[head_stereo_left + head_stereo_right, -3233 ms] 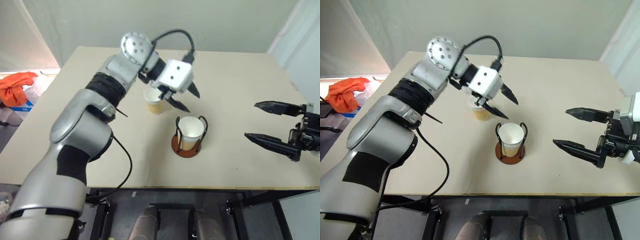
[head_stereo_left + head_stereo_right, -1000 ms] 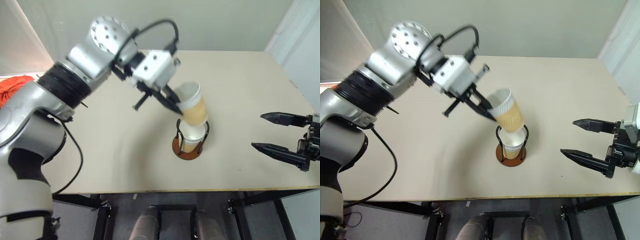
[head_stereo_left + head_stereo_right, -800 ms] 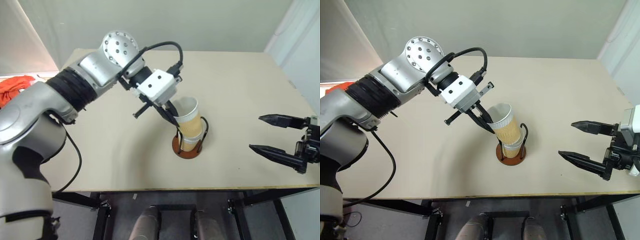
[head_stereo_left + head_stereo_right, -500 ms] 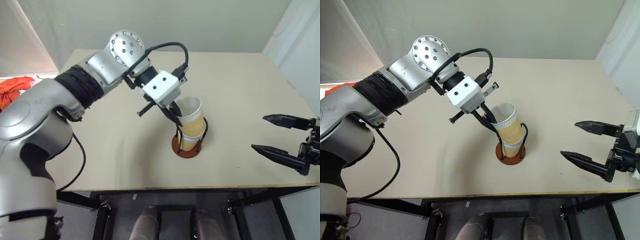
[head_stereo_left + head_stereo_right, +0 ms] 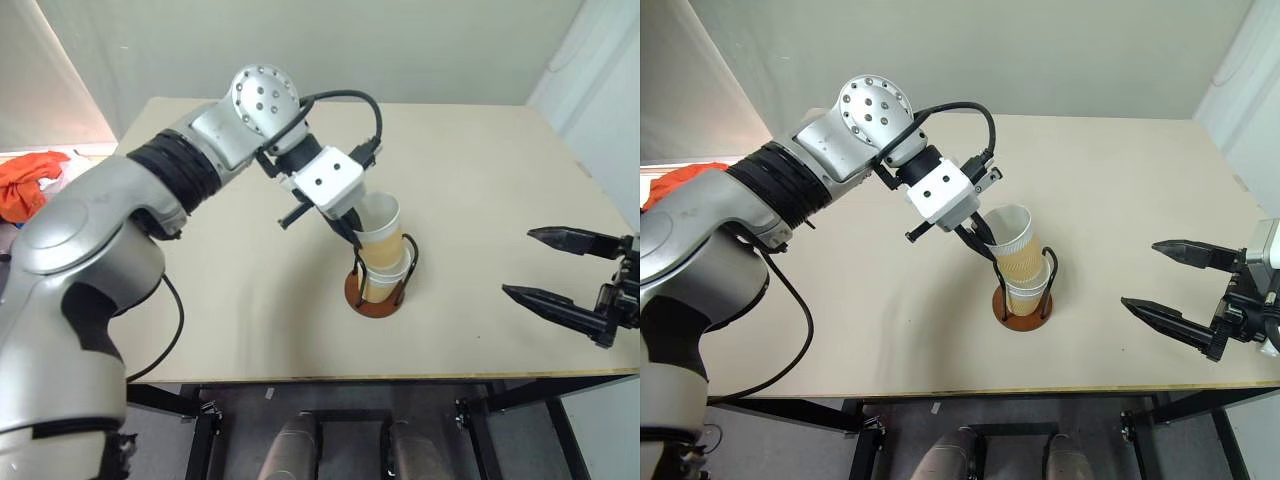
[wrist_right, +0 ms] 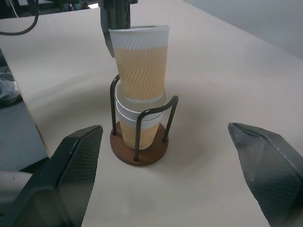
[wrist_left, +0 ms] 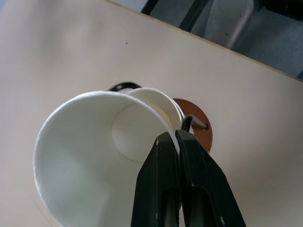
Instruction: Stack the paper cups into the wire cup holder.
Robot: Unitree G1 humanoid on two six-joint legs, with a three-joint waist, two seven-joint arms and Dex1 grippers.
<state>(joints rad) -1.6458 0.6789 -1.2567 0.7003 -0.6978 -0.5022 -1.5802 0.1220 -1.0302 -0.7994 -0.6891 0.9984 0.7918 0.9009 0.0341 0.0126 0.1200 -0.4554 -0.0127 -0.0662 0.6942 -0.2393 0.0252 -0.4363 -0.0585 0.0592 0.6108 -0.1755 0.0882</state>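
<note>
A tan paper cup (image 5: 380, 227) with a white rim hangs slightly tilted, its bottom sunk into the nested paper cups (image 6: 140, 121) that stand in the wire cup holder (image 5: 377, 296) at the table's middle. My left gripper (image 7: 173, 138) is shut on that top cup's rim, one finger inside and one outside. The holder's black wire loops (image 6: 169, 117) rise around the lower cups from a brown disc base (image 6: 142, 152). My right gripper (image 5: 518, 263) hovers open to the right of the holder, apart from it, with nothing between its fingers.
The beige table (image 5: 210, 300) is bare around the holder. Its front edge runs close below the holder. An orange cloth (image 5: 24, 183) lies on the floor beyond the table's left side.
My left gripper took a cup from the table behind the holder, carried it over and lowered it into the cups in the holder. The cup now hangs slightly tilted. The right gripper stayed put.
</note>
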